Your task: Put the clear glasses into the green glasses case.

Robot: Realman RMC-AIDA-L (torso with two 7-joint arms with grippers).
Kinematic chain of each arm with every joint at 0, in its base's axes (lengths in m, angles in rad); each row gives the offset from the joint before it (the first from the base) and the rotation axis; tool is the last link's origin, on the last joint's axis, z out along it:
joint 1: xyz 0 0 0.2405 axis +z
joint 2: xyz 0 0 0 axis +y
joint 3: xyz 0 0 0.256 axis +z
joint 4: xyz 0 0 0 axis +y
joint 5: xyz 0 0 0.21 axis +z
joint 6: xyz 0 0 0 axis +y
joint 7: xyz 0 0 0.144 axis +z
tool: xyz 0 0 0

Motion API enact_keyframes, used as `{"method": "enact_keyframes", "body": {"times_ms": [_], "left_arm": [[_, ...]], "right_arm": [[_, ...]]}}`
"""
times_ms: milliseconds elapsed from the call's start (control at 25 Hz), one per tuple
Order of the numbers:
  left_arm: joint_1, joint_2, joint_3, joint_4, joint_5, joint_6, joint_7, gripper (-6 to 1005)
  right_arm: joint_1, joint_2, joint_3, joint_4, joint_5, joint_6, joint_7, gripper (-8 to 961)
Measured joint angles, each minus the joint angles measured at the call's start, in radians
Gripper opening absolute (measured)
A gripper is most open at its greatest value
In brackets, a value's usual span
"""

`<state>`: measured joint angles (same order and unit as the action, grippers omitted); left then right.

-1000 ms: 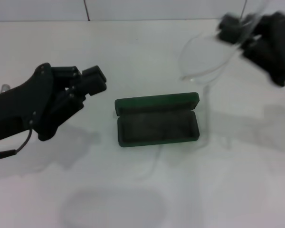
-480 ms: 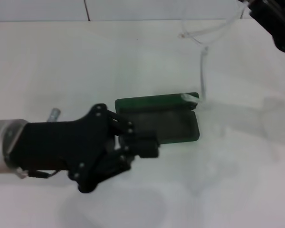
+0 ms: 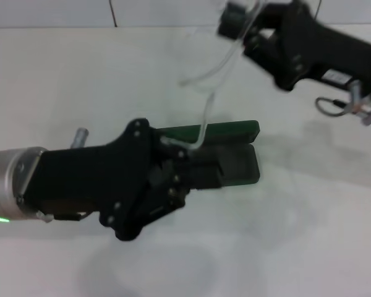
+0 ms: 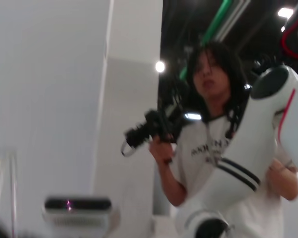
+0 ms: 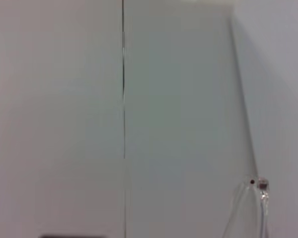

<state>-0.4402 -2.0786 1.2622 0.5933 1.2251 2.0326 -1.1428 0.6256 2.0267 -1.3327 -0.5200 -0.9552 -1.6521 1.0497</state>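
Overhead, right end effector (image 3: 250, 28) grips clear glasses (image 3: 205, 93) above open green glasses case (image 3: 235, 131); left end effector (image 3: 204, 176) covers case, grip state unclear.

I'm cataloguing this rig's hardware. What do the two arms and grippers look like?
Both grippers are matte black, angular linkage assemblies dotted with small pale screws. The left gripper joins a silver metal wrist showing a small green light. The right gripper carries a pale label on its black body, a thin looped grey cable and a silver fitting.
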Motion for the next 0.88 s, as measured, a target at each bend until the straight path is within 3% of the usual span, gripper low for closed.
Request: {"method": "enact_keyframes", "body": {"times_ms": [200, 880], "left_arm": [[0.003, 0.000, -0.004, -0.001, -0.034, -0.001, 0.018, 70], [-0.004, -0.004, -0.147, -0.120, -0.035, -0.046, 0.047, 69]], "right_arm": [[0.012, 0.001, -0.080, -0.006, 0.003, 0.058, -0.011, 115], [0.027, 0.001, -0.131, -0.001, 0.005, 0.097, -0.011, 119]]}}
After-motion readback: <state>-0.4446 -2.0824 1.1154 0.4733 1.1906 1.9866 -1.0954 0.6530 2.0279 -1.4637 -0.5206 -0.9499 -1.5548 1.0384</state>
